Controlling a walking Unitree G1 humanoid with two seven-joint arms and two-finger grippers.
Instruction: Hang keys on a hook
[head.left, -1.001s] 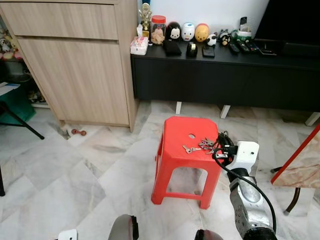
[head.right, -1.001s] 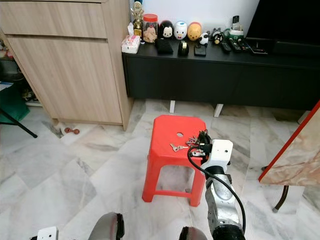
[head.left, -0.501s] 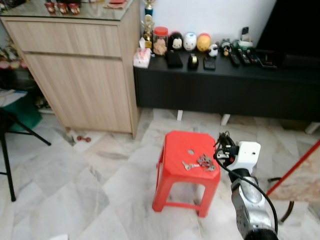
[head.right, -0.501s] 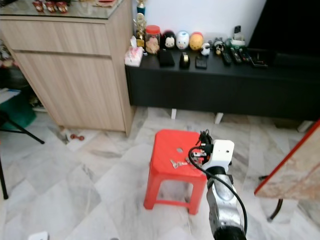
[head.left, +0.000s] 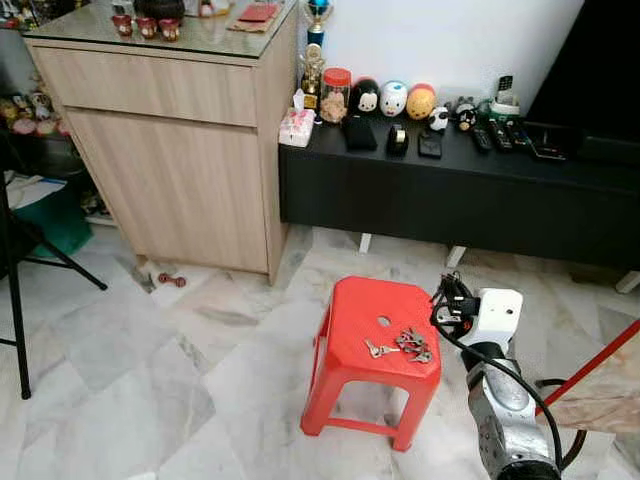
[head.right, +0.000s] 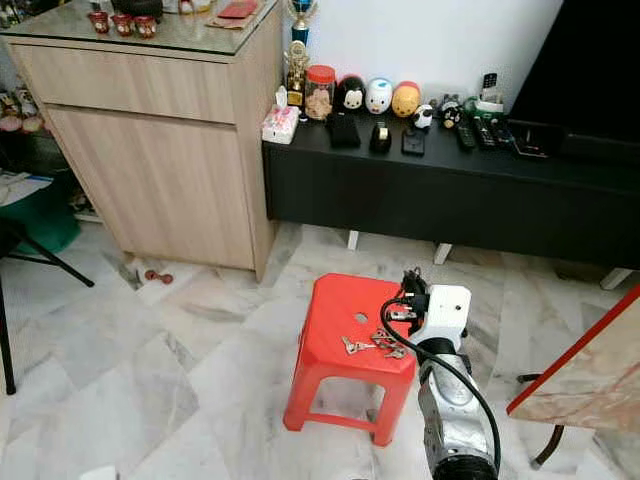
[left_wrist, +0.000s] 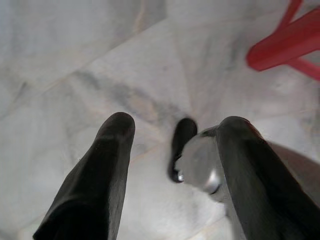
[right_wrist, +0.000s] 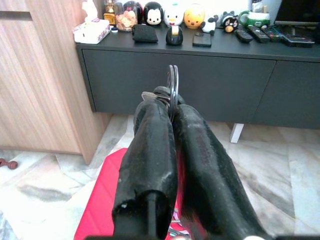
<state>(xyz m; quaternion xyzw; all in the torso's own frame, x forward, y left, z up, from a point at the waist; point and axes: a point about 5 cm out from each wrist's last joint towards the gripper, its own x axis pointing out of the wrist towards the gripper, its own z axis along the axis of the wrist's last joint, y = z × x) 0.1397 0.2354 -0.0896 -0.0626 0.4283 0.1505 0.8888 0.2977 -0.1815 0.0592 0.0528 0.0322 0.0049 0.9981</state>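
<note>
- Holding a key ring (right_wrist: 172, 90) between its two black fingers, the right pincer (right_wrist: 172, 112) stands above the right edge of the red stool (head.left: 375, 325); in the right wrist view the fingers are pressed together on the thin metal ring, which stands upright between their tips.
- A bunch of keys (head.left: 405, 343) lies on the seat of the stool, on its right part, just left of the right arm. I cannot tell from the head views if this bunch is joined to the ring in the pincer or is a separate one.
- The left pincer (left_wrist: 172, 150) hangs idle over the marble floor (head.left: 150, 350), with its fingers apart and nothing between them.
- My judgement of the step: the pick-up looks done, and the carry to the hook has begun. No hook can be made out in these pictures.
- The next move calls for finding the hook, perhaps near the wooden cabinet (head.left: 180, 150) or the dark TV table (head.left: 450, 190) at the far side, and keeping the ring upright so that it can slide over the hook.
- Compared with the earlier frames, the whole picture is shifted: the camera now looks higher, so the top of the cabinet is visible and the stool sits lower in the picture. This is a move of the camera. The right arm has moved up beside the stool, and the keys on the seat are not moved.
</note>
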